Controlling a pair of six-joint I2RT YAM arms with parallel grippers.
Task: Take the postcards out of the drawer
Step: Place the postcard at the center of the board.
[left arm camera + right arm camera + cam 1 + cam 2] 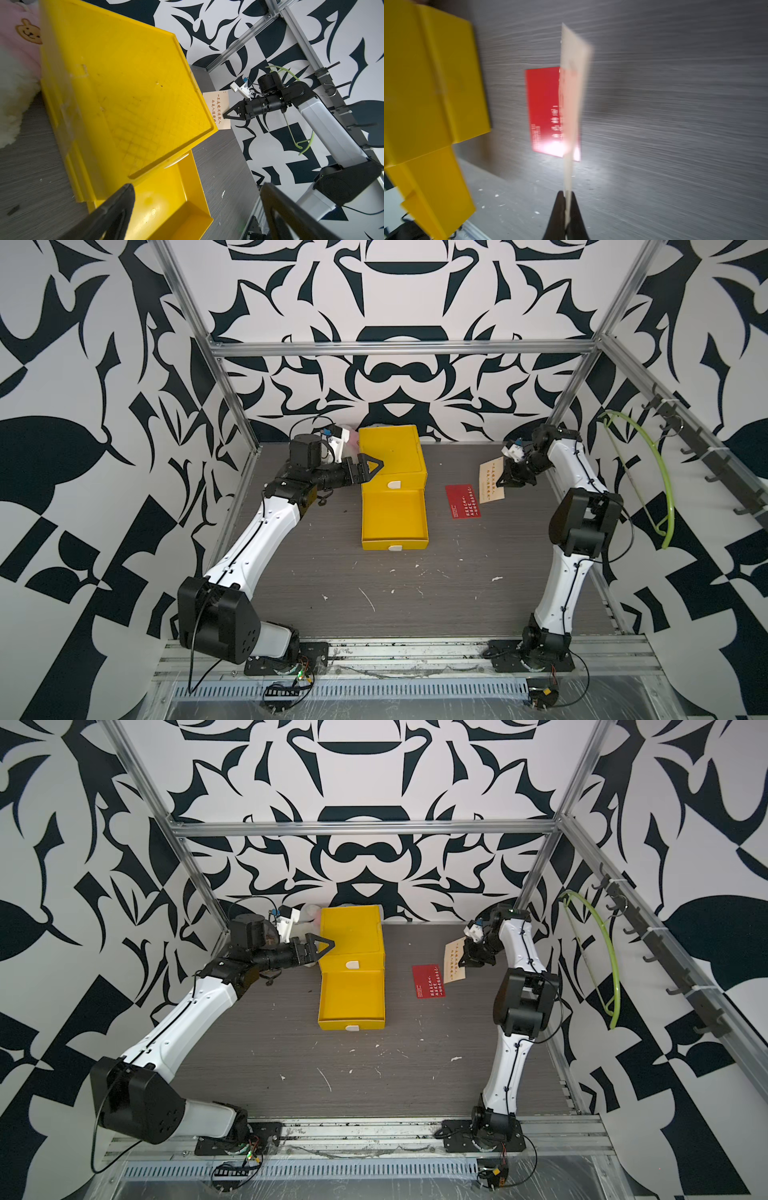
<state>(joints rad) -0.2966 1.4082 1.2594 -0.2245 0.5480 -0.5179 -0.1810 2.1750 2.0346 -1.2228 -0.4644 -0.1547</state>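
We see left fingers (376, 465) apart over the left edge of the yellow box (390, 452) | right fingers (501, 481) clamped on a cream postcard (488, 485), raised near the right edge of the bench (332, 593); red postcard (462, 501) flat on the bench between it and the open drawer (395, 545)

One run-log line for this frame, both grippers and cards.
right gripper shut on cream card, above table | left gripper open, holding nothing | red card flat on table | open drawer shows no cards
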